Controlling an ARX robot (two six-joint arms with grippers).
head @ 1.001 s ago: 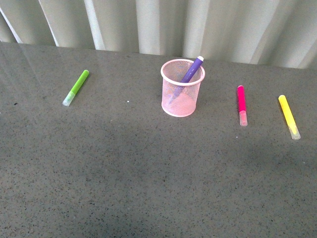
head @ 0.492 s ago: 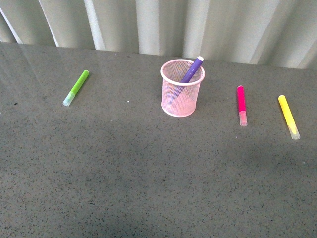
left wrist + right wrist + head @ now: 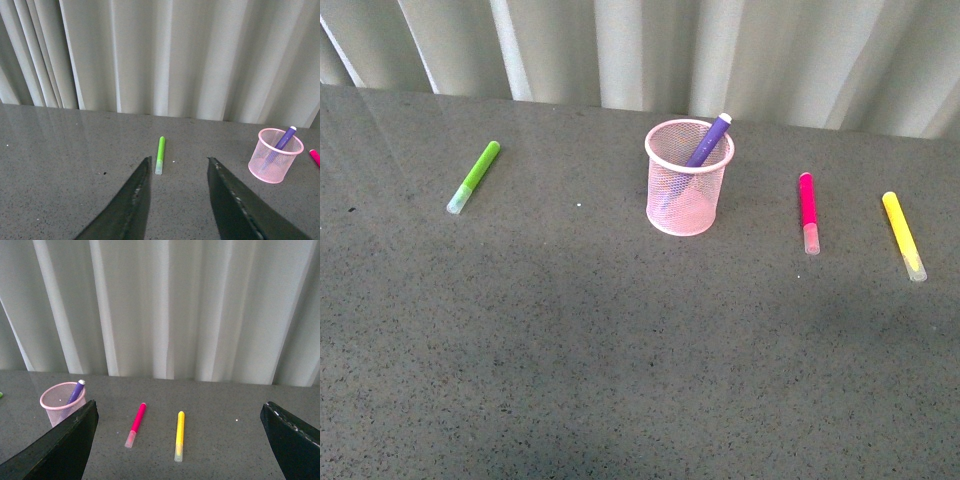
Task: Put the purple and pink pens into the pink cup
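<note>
Left gripper [image 3: 179,160]: released, jaws spread, nothing between them, held over the table [image 3: 620,350]. Its wrist view looks through the gap at the green pen [image 3: 160,155], which lies flat, with the cup [image 3: 275,156] off to one side.

Right gripper [image 3: 180,405]: also released, jaws wide apart and empty. Its wrist view shows the pink pen [image 3: 136,425] and yellow pen [image 3: 179,436] between the fingers, and the cup [image 3: 61,404] just past one finger.

Cup [image 3: 688,195]: upright on the table, near the curtain [image 3: 620,50].

Purple pen [image 3: 708,140]: inside the cup, tilted, its top end leaning on the rim on the cup's right-rear side and sticking out above it.

Pink pen [image 3: 808,210]: not in the cup. It lies flat on the table to the right of the cup, well apart from it, pale cap at the end nearer the robot.

Yellow pen [image 3: 902,234]: flat on the table, further right of the cup than the pink pen and near it without touching, cap end likewise toward the robot.

Green pen [image 3: 474,176]: flat on the table, far left of the cup, angled, pale cap at the nearer end.
</note>
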